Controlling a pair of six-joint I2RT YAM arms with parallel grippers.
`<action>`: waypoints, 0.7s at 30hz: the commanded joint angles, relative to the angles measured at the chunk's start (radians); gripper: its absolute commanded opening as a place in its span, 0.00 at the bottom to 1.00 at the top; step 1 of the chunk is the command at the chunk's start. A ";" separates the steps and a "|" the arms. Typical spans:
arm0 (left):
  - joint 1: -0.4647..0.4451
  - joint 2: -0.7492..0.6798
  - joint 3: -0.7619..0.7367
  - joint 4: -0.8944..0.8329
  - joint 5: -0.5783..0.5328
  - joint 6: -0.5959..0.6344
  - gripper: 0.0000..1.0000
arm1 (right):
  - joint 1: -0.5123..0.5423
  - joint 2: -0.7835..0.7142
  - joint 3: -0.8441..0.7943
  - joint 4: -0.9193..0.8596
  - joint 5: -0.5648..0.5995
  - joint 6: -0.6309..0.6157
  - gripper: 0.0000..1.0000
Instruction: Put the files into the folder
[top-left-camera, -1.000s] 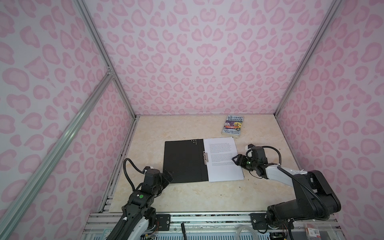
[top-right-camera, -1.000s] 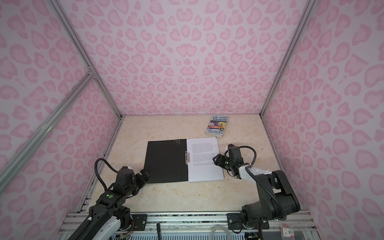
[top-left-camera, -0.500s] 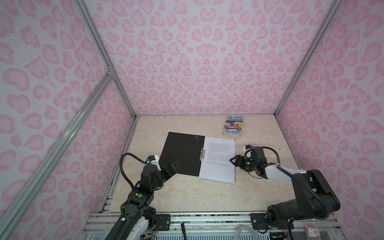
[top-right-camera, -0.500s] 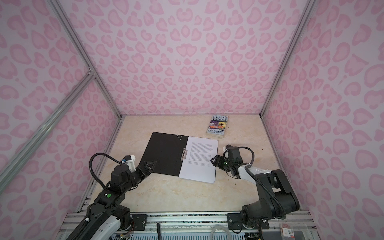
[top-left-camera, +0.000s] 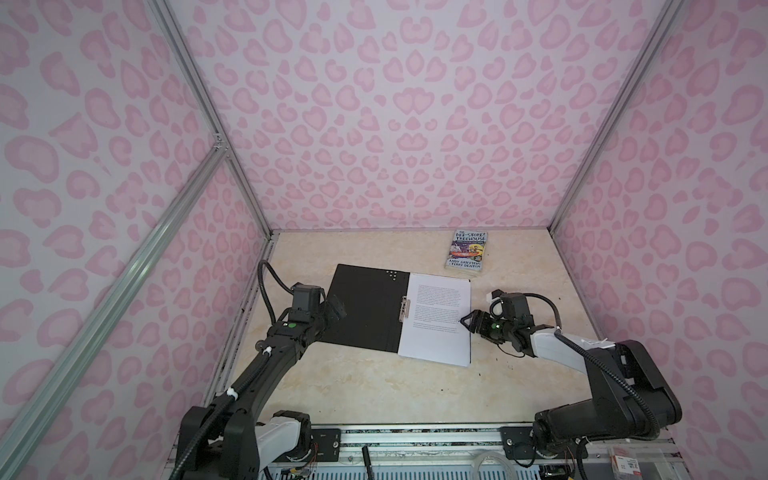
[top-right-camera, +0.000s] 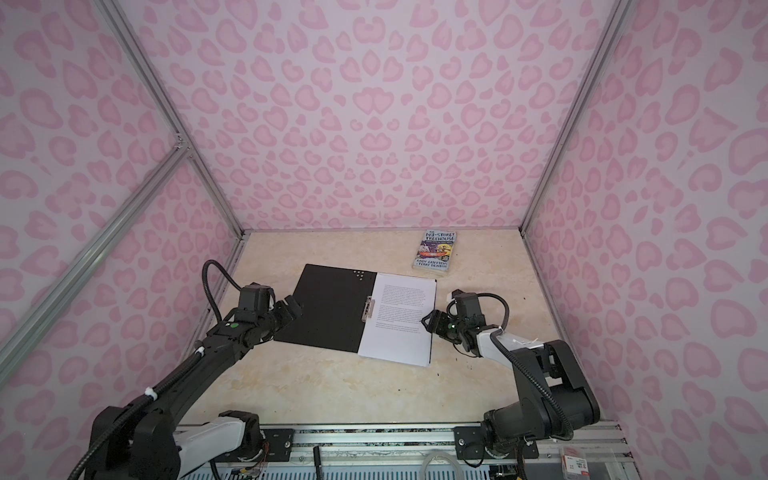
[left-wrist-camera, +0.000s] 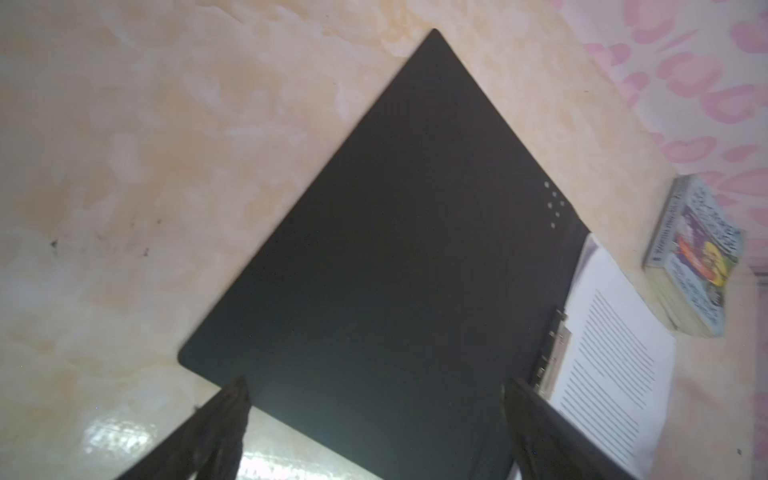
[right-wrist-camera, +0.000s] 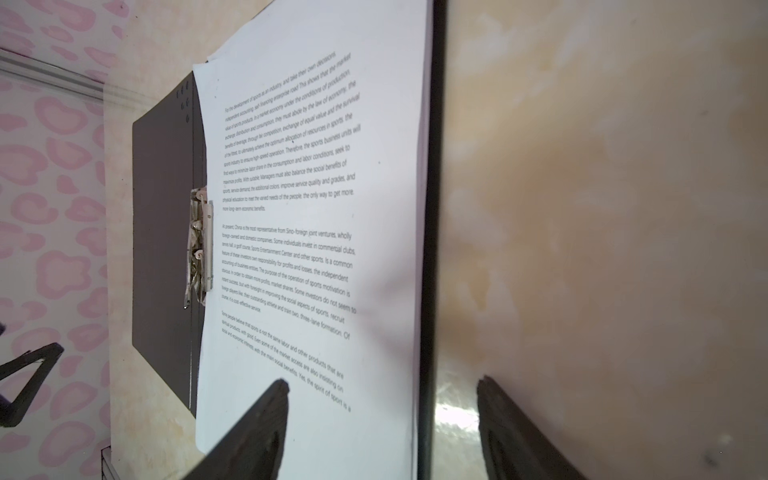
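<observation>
White printed files (top-left-camera: 436, 328) lie on the right half of the open, black-lined folder (top-left-camera: 365, 307) on the tabletop (top-left-camera: 374, 395). Left hand (top-left-camera: 337, 309) and right hand (top-left-camera: 468, 323) stand open at its outer edges; next, seemingly, the left cover needs folding over.

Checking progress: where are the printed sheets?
In both top views the printed sheets lie on the right half of the folder, beside its spine clip, the right gripper at their outer edge.
</observation>
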 joint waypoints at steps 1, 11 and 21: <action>0.083 0.102 0.022 0.068 0.119 0.103 0.97 | -0.005 0.010 -0.002 -0.032 0.001 -0.006 0.73; 0.307 0.285 -0.039 0.186 0.353 0.126 0.98 | -0.009 -0.009 -0.007 -0.035 -0.005 -0.010 0.72; 0.304 0.322 -0.146 0.271 0.459 0.107 1.00 | -0.008 0.016 0.003 -0.034 -0.004 -0.012 0.72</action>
